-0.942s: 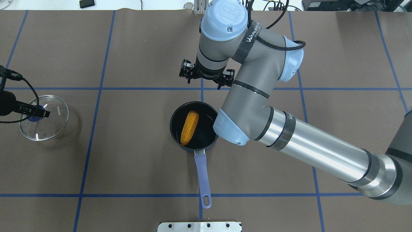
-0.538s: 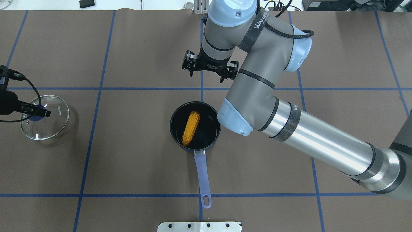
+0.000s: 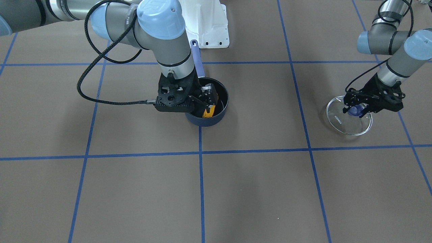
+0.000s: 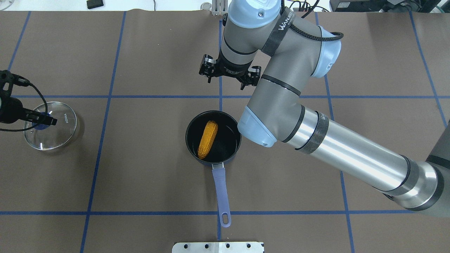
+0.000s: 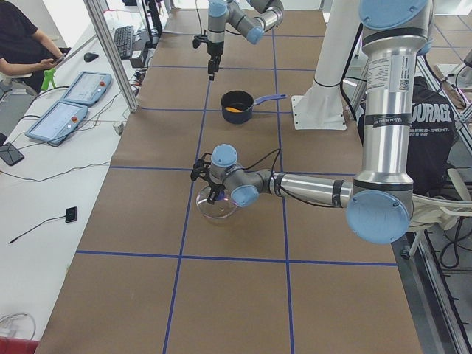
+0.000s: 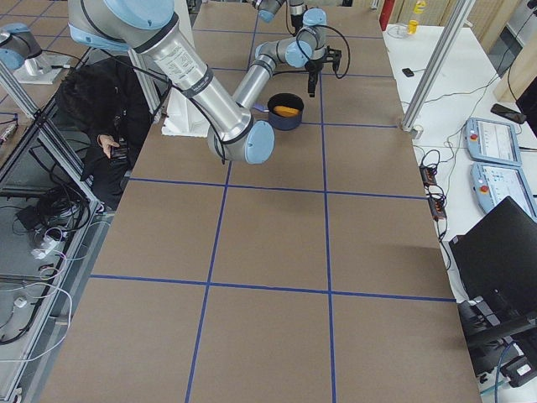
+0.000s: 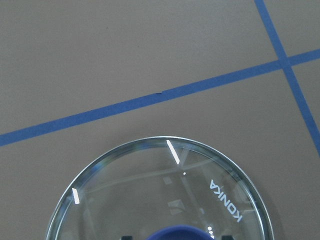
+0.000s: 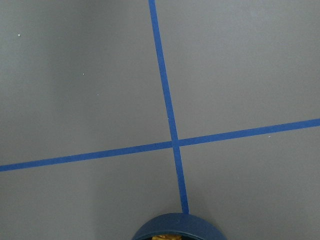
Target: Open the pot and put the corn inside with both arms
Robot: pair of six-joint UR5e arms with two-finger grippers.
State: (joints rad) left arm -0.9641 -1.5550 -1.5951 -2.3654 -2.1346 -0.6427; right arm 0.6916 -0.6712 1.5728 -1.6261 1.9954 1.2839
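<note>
The dark blue pot [image 4: 228, 154] with a purple handle [image 4: 220, 191] stands open at the table's middle. The yellow-orange corn [image 4: 207, 139] lies inside it. My right gripper [image 3: 206, 98] hangs open and empty above the pot's far rim; in the overhead view its fingers are visible. The right wrist view shows the pot's rim [image 8: 179, 226] and a bit of the corn at the bottom edge. The glass lid [image 4: 59, 135] is far left, about level with the table. My left gripper [image 3: 357, 110] is shut on its blue knob [image 7: 182, 234].
A white base plate [image 4: 218, 247] sits at the near table edge, just behind the pot's handle. Blue tape lines [image 4: 105, 96] grid the brown table. In the left view, a person [image 5: 22, 44] and tablets [image 5: 66, 118] are at a side bench.
My right arm has pulled back from the pot toward the far side, then held still. My left gripper and the lid shifted slightly right. The corn has not moved.
</note>
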